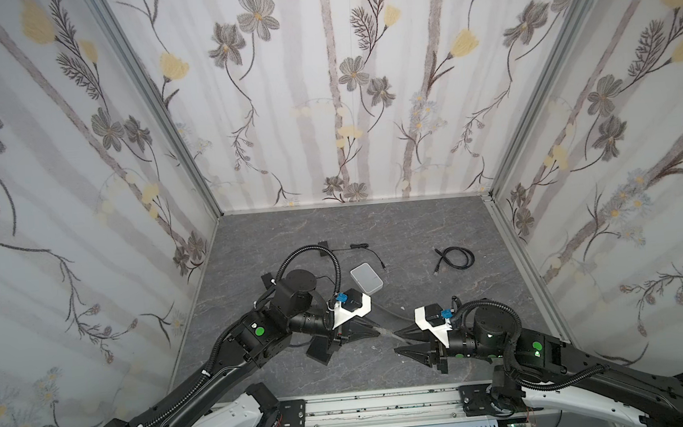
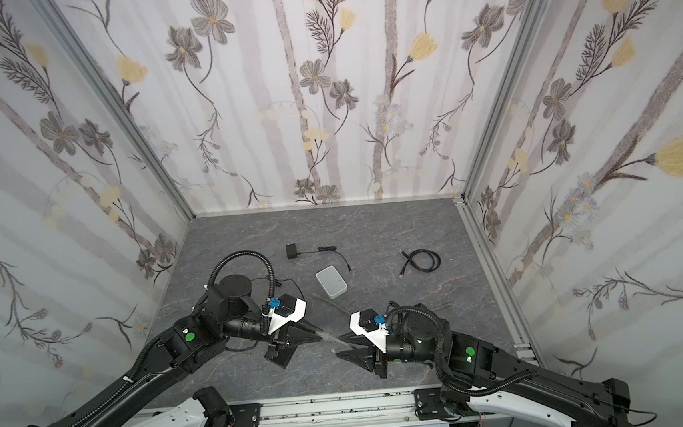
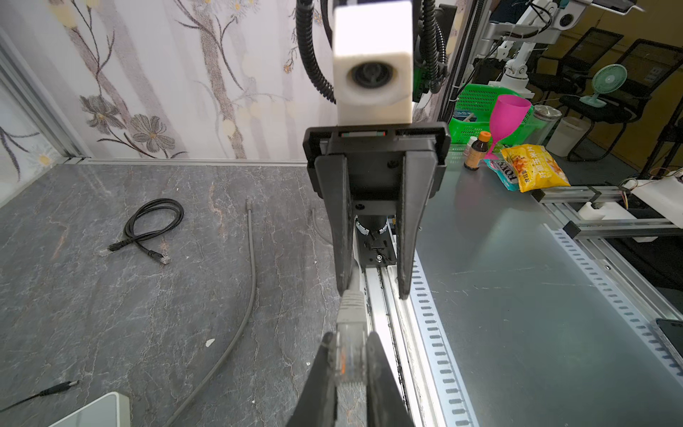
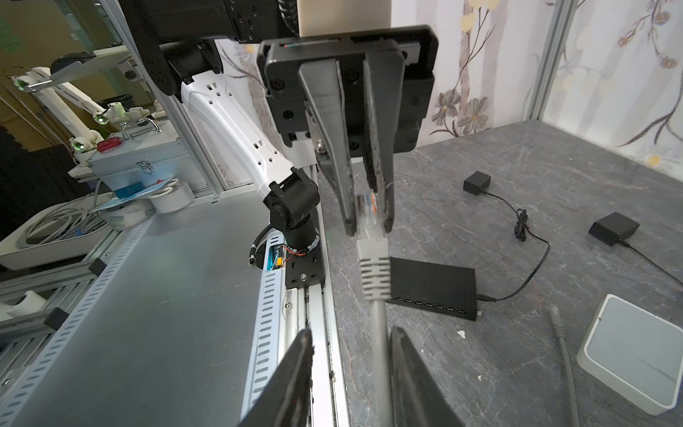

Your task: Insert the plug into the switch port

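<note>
White tray (image 4: 37, 258) holds grey wires (image 4: 55, 227). Left gripper (image 3: 349, 342) pinches clear plug (image 4: 367, 209); right gripper (image 4: 352, 332) spread round grey cable (image 4: 379, 332). Black ribbed switch (image 4: 432, 283) beyond: right wrist and, partly, both top views.

- The grey marbled surface (image 1: 374, 228) has floral-papered walls (image 1: 321, 78) rising from its far, left and right edges.
- Aluminium posts (image 1: 154, 96) stand at its far corners.
- Past its near edge lies a metal bench (image 3: 517, 277); office chairs (image 3: 595, 48) and a green fan (image 3: 606, 79) stand further off.
</note>
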